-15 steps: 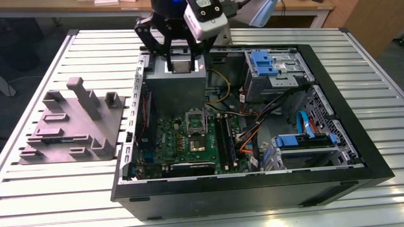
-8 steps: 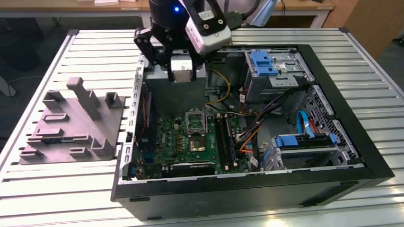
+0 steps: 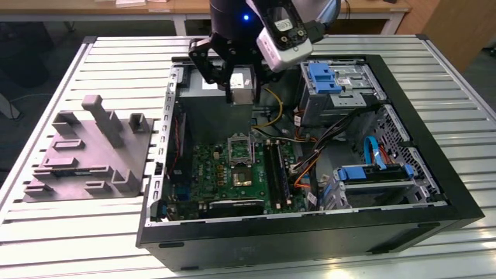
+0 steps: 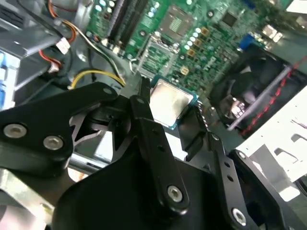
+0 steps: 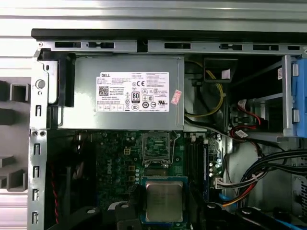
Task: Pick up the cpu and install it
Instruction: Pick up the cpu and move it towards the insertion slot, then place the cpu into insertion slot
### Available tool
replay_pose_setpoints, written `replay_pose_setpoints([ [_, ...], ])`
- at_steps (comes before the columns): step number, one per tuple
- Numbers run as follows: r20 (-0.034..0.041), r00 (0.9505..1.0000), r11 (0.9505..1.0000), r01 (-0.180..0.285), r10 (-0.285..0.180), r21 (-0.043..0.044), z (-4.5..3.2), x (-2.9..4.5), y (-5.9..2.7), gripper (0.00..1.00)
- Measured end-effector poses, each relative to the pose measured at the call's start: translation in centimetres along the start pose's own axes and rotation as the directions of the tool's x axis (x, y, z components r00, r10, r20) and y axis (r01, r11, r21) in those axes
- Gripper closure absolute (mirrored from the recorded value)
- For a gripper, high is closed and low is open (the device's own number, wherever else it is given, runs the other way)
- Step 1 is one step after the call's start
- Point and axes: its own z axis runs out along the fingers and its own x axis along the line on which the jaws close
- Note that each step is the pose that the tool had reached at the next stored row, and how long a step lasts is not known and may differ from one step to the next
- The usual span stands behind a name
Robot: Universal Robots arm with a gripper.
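Note:
The cpu [image 5: 164,201] is a small silvery square chip with a blue rim, and my gripper [image 5: 164,207] is shut on it, a black finger on each side. In the second wrist view the cpu [image 4: 169,101] sits tilted between the gripper [image 4: 171,104] fingertips, above the green motherboard [image 4: 211,33]. In the exterior view the gripper [image 3: 241,88] hangs over the back of the open computer case [image 3: 434,192], well above the board. The metal-framed socket [image 3: 240,150] stands open on the motherboard below and in front of the gripper; the first wrist view has the socket [image 5: 157,146] just beyond the held chip.
A big grey box with a white label [image 5: 120,91] fills the case's back. Yellow, black and orange cables [image 3: 310,157] run beside the socket. Blue drive brackets [image 3: 322,77] stand on the exterior view's right, and a grey fixture [image 3: 85,154] on the slatted table at its left.

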Motion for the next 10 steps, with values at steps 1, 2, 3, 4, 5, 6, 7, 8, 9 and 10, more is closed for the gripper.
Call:
replay_pose_setpoints([
  [1, 0.0, 1.0, 1.0, 0.0, 0.0, 0.0001, 0.0, 0.0, 0.0, 0.53],
  [2, 0.0, 1.0, 1.0, 0.0, 0.0, 0.0, 0.0, 0.0, 0.0, 0.53],
  [3, 0.0, 1.0, 1.0, 0.0, 0.0, 0.0, 0.0, -0.01, 0.0, 0.53],
  [4, 0.0, 1.0, 1.0, 0.0, 0.0, 0.0001, 0.0, -0.02, 0.0, 0.53],
  [5, 0.0, 1.0, 1.0, 0.0, 0.0, 0.0001, 0.0, -0.06, 0.01, 0.53],
  [6, 0.0, 1.0, 1.0, 0.0, 0.0, 0.0001, 0.0, -0.09, 0.01, 0.53],
  [7, 0.0, 1.0, 1.0, 0.0, 0.0, 0.0001, 0.0, -0.1, 0.01, 0.53],
  [8, 0.0, 1.0, 1.0, 0.0, 0.0, 0.0001, 0.0, -0.1, 0.0, 0.53],
  [9, 0.0, 1.0, 1.0, 0.0, 0.0, 0.0001, 0.0, -0.11, 0.01, 0.53],
  [10, 0.0, 1.0, 1.0, 0.0, 0.0, 0.0001, 0.0, -0.11, 0.01, 0.53],
])
